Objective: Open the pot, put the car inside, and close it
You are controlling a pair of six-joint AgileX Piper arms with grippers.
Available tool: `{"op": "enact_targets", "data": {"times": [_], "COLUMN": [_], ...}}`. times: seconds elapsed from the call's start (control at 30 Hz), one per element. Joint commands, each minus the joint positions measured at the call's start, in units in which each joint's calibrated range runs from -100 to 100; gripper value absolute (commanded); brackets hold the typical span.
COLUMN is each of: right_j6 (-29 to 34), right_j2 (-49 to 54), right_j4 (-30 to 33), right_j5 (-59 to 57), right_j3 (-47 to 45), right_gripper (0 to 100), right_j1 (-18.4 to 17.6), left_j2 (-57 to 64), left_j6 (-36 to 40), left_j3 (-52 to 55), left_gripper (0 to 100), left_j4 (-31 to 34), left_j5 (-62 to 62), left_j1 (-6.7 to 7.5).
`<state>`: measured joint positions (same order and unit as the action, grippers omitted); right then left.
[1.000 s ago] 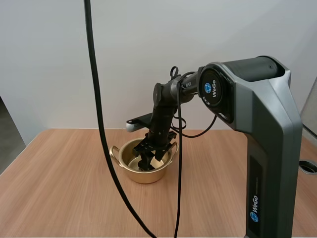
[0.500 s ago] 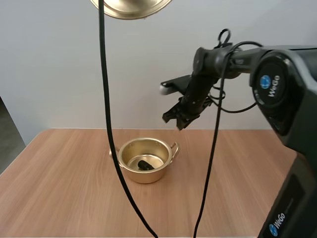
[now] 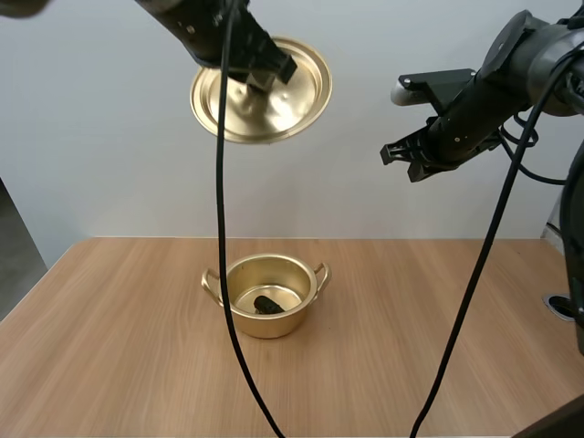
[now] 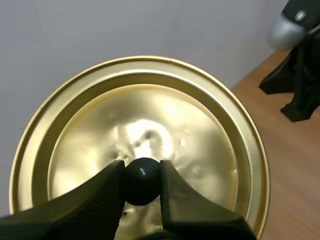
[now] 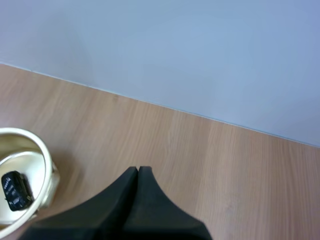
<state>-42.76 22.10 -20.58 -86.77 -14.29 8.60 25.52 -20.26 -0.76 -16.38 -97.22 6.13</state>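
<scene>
High over pot [image 3: 265,326], left tool [image 4: 142,170] pinches lid [image 4: 150,115] knob [image 4: 142,181]; right tool [image 5: 137,172] pressed together. Car [image 3: 267,304] inside. Risk: tilted lid slips, or lands off-centre on pot.

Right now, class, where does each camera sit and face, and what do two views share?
High view: behind and above the bases, looking down over the table; left hand holds the lid, right hand raised.
Left wrist: on left arm, facing the lid; own fingers pinch its knob.
Right wrist: on right arm, facing the table; own fingers shut.
Shared: high and right wrist show pot and car.
</scene>
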Motion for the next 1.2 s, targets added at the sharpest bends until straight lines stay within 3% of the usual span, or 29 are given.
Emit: {"op": "enact_targets", "data": {"times": [0.0, 0.17, 0.33, 0.7, 1.17], "right_j6": [-0.08, -0.08, -0.08, -1.56, -2.82], "right_j2": [0.85, 1.66, 1.79, 1.79, 1.79], "right_j4": [-0.14, -0.67, -0.79, -1.83, -2.24], "right_j5": [-0.09, -0.32, -0.32, -0.32, -0.32], "right_j3": [0.09, 0.09, 0.09, 0.09, 0.09], "right_gripper": [0, 0, 0, 0, 0], "right_j1": [0.02, 0.02, 0.02, 0.02, 0.02], "left_j2": [-0.62, -3.93, -4.91, -11.65, -20.22], "left_j6": [-0.81, -2.19, -2.89, -2.79, -2.79], "left_j3": [15.91, 26.21, 29.79, 30.14, 30.54], "left_gripper": [0, 0, 0, 0, 0], "left_j4": [0.38, 0.38, 0.42, -0.65, -0.91], "left_j5": [6.18, 11.4, 16.91, 13.96, 20.82], "left_j1": [-0.04, -0.04, -0.04, -0.04, -0.04]}}
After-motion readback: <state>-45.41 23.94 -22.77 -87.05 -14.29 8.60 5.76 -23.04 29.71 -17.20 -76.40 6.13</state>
